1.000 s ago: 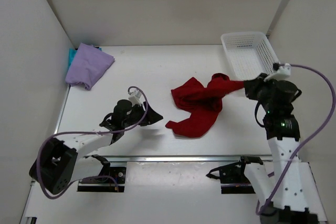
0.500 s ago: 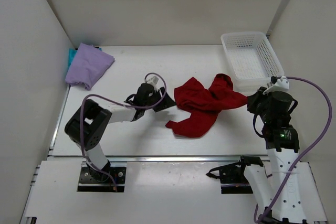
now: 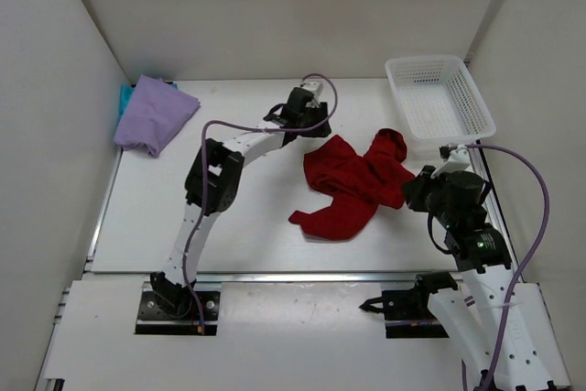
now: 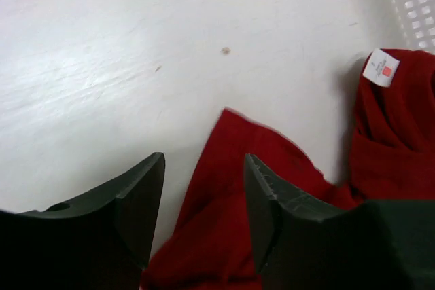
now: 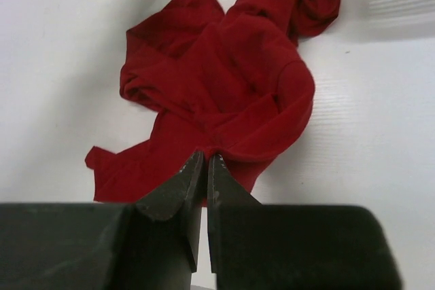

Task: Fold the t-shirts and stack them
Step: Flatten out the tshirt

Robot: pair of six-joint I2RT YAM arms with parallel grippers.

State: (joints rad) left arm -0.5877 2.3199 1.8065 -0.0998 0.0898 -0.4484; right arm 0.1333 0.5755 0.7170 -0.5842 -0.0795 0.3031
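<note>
The left arm (image 3: pixel 194 226) reaches far forward from its base, bent at the elbow, with the forearm angled off to the right. The left gripper (image 4: pixel 204 159) points downward with its jaws standing apart. The right arm (image 3: pixel 490 281) rises close to its base, leaning slightly left. The right gripper (image 5: pixel 206 159) is closed tight, pinching the near edge of the red shirt (image 5: pixel 224 79).

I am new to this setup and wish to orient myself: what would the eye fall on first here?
A crumpled red t-shirt lies mid-table, vivid against the white table. The right gripper, shut, pinches its near right edge, while the left gripper is poised open at its far left corner. At the far left, a lavender t-shirt lies on a teal t-shirt; a white mesh basket stands at far right.
</note>
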